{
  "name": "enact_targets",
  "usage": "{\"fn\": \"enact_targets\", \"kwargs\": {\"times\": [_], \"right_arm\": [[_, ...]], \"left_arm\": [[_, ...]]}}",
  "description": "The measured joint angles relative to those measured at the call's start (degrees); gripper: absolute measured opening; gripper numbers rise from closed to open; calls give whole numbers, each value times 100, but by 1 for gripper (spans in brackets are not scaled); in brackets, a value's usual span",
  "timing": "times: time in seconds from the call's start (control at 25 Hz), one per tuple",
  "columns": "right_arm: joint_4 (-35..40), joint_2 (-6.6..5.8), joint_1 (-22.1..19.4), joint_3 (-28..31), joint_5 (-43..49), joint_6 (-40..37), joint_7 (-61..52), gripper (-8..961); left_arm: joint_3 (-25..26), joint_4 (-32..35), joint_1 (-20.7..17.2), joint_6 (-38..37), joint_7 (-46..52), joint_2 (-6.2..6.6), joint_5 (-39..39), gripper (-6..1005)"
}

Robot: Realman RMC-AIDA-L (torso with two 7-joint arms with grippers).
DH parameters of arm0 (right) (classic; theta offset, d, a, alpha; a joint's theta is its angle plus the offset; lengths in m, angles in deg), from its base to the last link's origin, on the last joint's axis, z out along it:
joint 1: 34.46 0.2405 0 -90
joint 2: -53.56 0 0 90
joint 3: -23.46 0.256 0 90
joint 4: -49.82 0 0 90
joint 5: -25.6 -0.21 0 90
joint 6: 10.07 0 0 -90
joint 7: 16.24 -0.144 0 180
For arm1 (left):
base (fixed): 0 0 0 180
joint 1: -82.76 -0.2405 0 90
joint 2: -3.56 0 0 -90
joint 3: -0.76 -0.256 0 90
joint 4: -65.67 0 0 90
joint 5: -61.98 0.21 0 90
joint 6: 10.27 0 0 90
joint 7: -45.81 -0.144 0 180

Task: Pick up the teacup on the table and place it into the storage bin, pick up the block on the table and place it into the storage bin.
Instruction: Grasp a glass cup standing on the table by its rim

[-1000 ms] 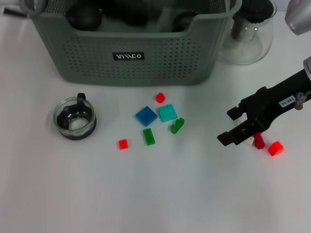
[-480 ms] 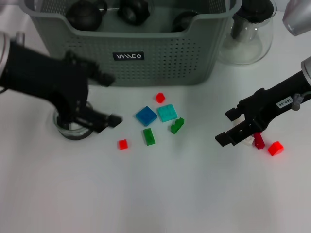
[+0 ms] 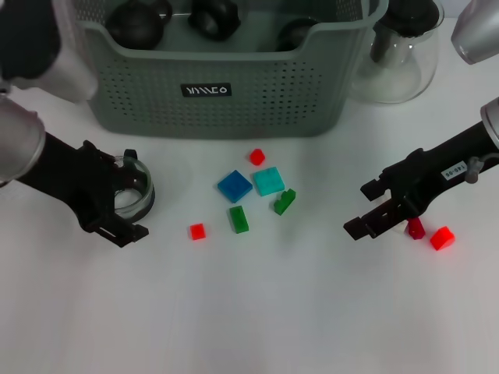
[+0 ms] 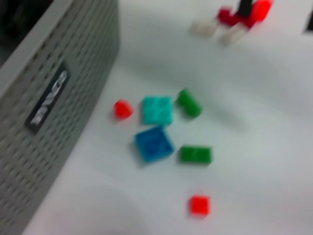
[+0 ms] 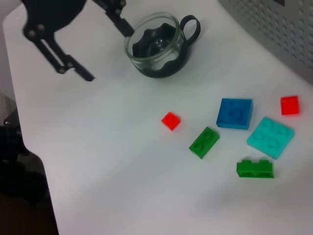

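Note:
The teacup point(image 3: 134, 189), clear glass with a dark base and black handle, stands on the white table at the left, also in the right wrist view point(image 5: 159, 44). My left gripper point(image 3: 129, 197) is open at the cup's near-left side; one finger point(image 5: 117, 18) is near its rim and the other point(image 5: 73, 66) is clear of it. Several blocks lie mid-table: blue point(image 3: 234, 185), teal point(image 3: 268, 181), green point(image 3: 238, 219), red point(image 3: 196, 231). My right gripper point(image 3: 360, 209) hangs open and empty at the right. The grey-green storage bin point(image 3: 218, 86) stands behind.
Dark cups point(image 3: 136, 19) sit inside the bin. A glass pitcher point(image 3: 398, 54) stands right of it. Two red blocks point(image 3: 442, 238) lie beside the right gripper. Another green block point(image 3: 284, 202) and a small red one point(image 3: 256, 157) lie near the teal block.
My left arm entered from the left, passed over the teacup, and now sits lower with its open fingers at the cup's side. The right gripper drifted slightly left.

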Motion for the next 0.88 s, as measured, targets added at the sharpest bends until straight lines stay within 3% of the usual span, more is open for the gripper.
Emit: {"fn": "enact_targets", "kwargs": {"times": [0.4, 0.88], "right_arm": [[-32, 0, 2, -5, 0, 2, 4, 947], [-34, 0, 3, -3, 0, -4, -1, 946]], "left_arm": [[-982, -704, 33, 1049, 333, -16, 770, 843], [-1516, -1022, 33, 1505, 577, -28, 1005, 841]]}}
